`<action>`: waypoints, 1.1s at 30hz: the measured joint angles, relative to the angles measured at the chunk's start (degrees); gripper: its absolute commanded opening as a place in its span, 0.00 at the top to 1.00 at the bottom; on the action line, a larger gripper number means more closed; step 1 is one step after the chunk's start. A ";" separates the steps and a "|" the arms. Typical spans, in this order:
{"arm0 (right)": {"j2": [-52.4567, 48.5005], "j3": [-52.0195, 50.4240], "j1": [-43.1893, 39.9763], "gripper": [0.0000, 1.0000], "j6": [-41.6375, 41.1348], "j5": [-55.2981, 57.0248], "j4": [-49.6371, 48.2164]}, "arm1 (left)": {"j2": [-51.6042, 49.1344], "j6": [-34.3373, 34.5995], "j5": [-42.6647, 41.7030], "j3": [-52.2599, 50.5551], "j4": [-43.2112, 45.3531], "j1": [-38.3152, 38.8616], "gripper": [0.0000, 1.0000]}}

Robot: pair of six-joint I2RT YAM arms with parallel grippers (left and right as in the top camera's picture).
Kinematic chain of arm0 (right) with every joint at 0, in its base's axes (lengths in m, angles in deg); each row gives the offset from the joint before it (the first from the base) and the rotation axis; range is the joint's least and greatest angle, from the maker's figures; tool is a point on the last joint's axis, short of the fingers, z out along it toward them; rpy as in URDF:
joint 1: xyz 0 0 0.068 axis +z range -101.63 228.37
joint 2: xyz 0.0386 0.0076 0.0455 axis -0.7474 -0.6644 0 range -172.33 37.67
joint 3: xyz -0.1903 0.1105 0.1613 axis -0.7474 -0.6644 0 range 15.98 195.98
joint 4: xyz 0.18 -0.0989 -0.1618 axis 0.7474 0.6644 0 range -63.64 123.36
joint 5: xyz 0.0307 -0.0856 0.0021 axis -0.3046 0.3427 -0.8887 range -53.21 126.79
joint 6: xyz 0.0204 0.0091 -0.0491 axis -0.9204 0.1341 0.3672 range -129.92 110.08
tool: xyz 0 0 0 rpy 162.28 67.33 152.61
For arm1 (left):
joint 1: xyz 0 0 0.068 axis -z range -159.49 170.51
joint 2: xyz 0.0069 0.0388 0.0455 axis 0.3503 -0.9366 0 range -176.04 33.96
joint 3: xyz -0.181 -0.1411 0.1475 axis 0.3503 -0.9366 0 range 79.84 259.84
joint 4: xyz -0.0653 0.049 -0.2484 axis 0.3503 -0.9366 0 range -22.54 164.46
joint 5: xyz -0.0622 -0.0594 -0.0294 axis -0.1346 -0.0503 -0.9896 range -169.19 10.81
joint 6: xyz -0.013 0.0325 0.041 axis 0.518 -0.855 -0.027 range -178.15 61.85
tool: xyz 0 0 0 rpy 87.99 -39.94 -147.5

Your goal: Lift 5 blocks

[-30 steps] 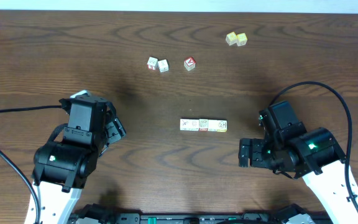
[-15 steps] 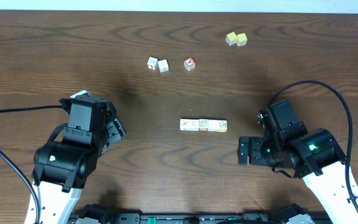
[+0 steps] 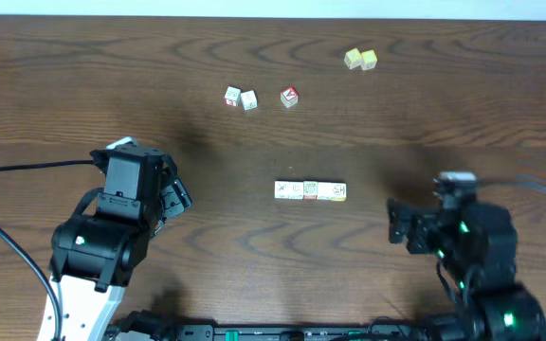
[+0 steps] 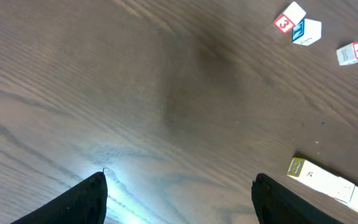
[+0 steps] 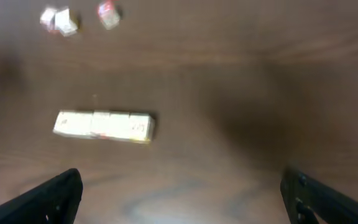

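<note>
Lying mid-bench: row (image 3: pixel 311 190) of cream blocks, touching end to end, flat on the bench (image 3: pixel 64 76); how many, I cannot tell.
Pair (image 3: pixel 241 98): two more blocks farther back and left of the row, just beside each other; one shows a red face, the other a blue one.
Red cube (image 3: pixel 289 97): just right of the pair, not touching it.
Yellow cubes (image 3: pixel 360 60): touching each other, far back on the right, well apart from the row.
Left pincer (image 4: pixel 179 208): fingers apart, nothing between them, over bare wood left of the row.
Right pincer (image 5: pixel 185 199): fingers wide apart, nothing gripped, right of the row and facing it; its view is blurred.
</note>
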 measured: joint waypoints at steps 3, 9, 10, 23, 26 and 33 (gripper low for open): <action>8.61 -5.14 -3.34 0.01 1.40 -0.26 -2.51 | -0.07 0.00 0.00 0.00 -0.02 0.00 0.25; 22.40 -10.21 -6.67 0.01 3.37 -0.90 -6.91 | -0.07 0.00 0.02 0.00 -0.04 0.00 0.25; 24.04 -10.91 -6.91 0.01 3.65 -0.90 -7.80 | -0.07 0.00 0.00 0.00 -0.02 0.00 0.25; 33.00 -24.06 -7.93 0.01 5.14 -1.18 -25.42 | -0.07 0.00 0.02 0.00 -0.02 0.00 0.25; 33.00 -25.86 -7.93 0.01 5.14 -1.70 -29.62 | -0.07 0.00 0.02 0.00 -0.02 0.00 0.25; 33.03 -32.11 -7.93 0.01 5.14 -2.91 -39.19 | -0.07 0.00 0.02 0.00 -0.02 0.00 0.25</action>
